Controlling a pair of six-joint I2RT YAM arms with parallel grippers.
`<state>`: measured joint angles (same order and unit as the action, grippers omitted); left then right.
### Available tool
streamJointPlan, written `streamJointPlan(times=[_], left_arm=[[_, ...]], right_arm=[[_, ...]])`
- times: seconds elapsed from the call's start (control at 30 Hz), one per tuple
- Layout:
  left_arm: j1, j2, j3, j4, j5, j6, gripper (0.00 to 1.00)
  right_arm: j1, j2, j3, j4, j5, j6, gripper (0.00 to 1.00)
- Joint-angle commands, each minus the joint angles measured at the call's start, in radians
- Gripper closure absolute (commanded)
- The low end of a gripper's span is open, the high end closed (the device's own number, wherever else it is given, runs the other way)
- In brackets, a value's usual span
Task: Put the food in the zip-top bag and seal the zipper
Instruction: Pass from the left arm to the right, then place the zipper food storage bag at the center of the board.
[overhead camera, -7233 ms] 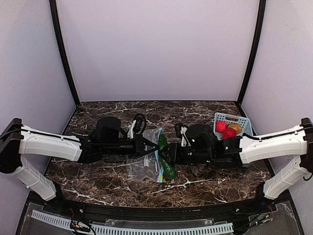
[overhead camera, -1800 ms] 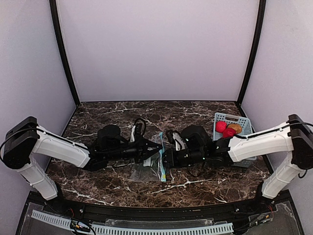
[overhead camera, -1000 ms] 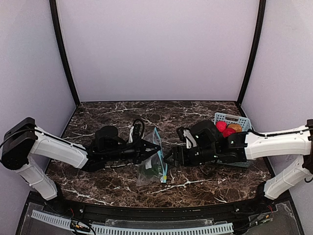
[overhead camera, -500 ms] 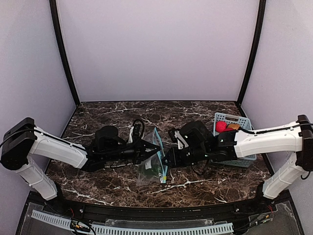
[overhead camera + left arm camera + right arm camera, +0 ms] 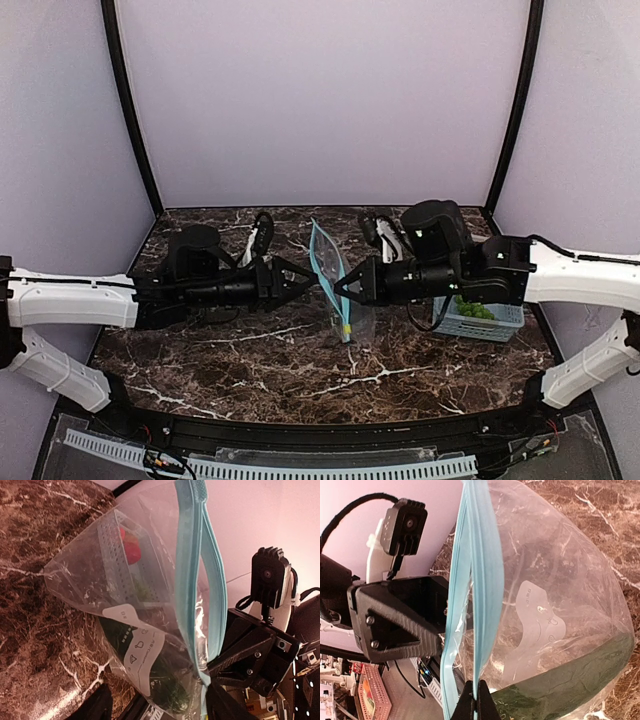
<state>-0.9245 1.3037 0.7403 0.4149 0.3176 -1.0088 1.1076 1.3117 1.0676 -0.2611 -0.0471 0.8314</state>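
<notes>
The clear zip-top bag (image 5: 350, 310) hangs upright over the table's middle, its teal zipper (image 5: 328, 270) running up the edge with the two strips parted. My right gripper (image 5: 340, 290) is shut on one zipper strip (image 5: 487, 605), the fingertips (image 5: 471, 705) pinched together. The left gripper (image 5: 305, 280) stands open just left of the bag, its fingers (image 5: 95, 707) apart and clear of the plastic (image 5: 150, 595). A dark green food piece (image 5: 570, 685) lies in the bag's bottom. A red fruit (image 5: 131, 547) and green grapes (image 5: 475, 310) sit in the basket.
The light-blue basket (image 5: 490, 322) stands at the right, partly under my right arm, and shows through the bag in the left wrist view (image 5: 112, 545). Dark marble table (image 5: 230, 360) spreads in front; purple walls close in the back and sides.
The left gripper let go of the bag, opened and drew back left. The right gripper closed on the zipper strip and lifted the bag upright, farther back.
</notes>
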Motion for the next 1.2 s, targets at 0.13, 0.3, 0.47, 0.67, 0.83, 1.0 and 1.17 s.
streamJointPlan(times=[0.13,0.3,0.47,0.67,0.83,1.0,1.17], left_arm=[[0.006,-0.069,0.049,-0.245,0.024,0.133,0.18],[-0.002,-0.051,-0.013,-0.136,0.092,0.072,0.13],[-0.021,-0.067,-0.049,-0.148,0.048,0.072,0.12],[0.008,-0.223,-0.174,-0.127,-0.046,0.050,0.04],[0.056,-0.327,-0.271,-0.093,0.025,0.033,0.01],[0.070,-0.383,-0.280,-0.070,0.128,0.057,0.01],[0.070,-0.396,-0.259,0.030,0.188,0.070,0.01]], right_arm=[[0.018,0.058,0.030,-0.049,0.061,0.030,1.00],[0.021,0.100,0.012,0.023,0.055,0.071,1.00],[0.020,0.117,0.002,0.128,-0.008,0.063,1.00],[0.000,0.024,-0.109,0.303,-0.148,-0.024,1.00],[-0.063,-0.089,-0.198,0.436,-0.300,-0.054,1.00],[-0.124,-0.160,-0.253,0.600,-0.482,-0.038,1.00],[-0.138,-0.185,-0.245,0.709,-0.607,-0.028,1.00]])
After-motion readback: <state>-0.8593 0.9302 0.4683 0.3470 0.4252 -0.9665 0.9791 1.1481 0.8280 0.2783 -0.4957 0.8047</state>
